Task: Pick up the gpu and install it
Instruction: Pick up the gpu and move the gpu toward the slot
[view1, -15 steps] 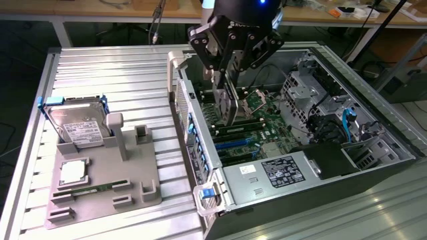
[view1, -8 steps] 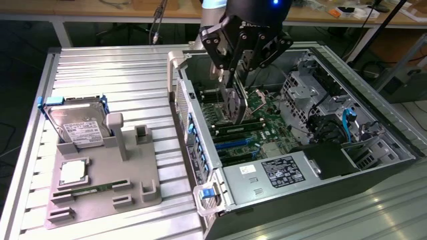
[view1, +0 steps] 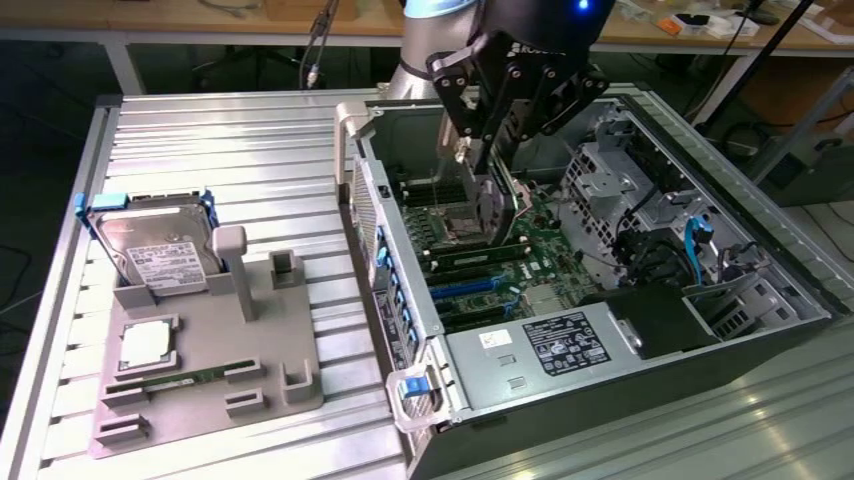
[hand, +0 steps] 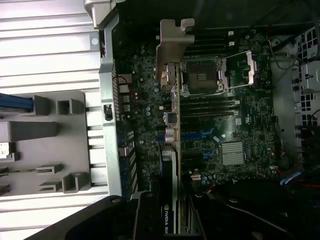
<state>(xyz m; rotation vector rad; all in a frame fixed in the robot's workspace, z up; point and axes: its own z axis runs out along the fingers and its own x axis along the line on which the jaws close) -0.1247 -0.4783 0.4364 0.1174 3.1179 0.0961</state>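
My gripper (view1: 515, 128) hangs inside the open computer case (view1: 400, 300), shut on the gpu (view1: 497, 198), which stands on edge well above the motherboard (view1: 561, 250). In the wrist view the gpu (hand: 173, 130) appears edge-on: a thin green card with its silver end bracket (hand: 172, 47) toward the case's rear wall. Its black fan side sits between my fingers (hand: 150, 217). The card's lower edge hangs clear of the blue expansion slots (hand: 200, 136); it does not touch them.
Beside the case, a grey fixture tray (view1: 200, 400) holds a silver hard drive (view1: 158, 250), a processor (view1: 144, 343) and a memory stick (view1: 180, 380). Around the card are the case's power supply (view1: 561, 345), drive cages with cables (view1: 667, 250) and the processor socket (hand: 202, 77).
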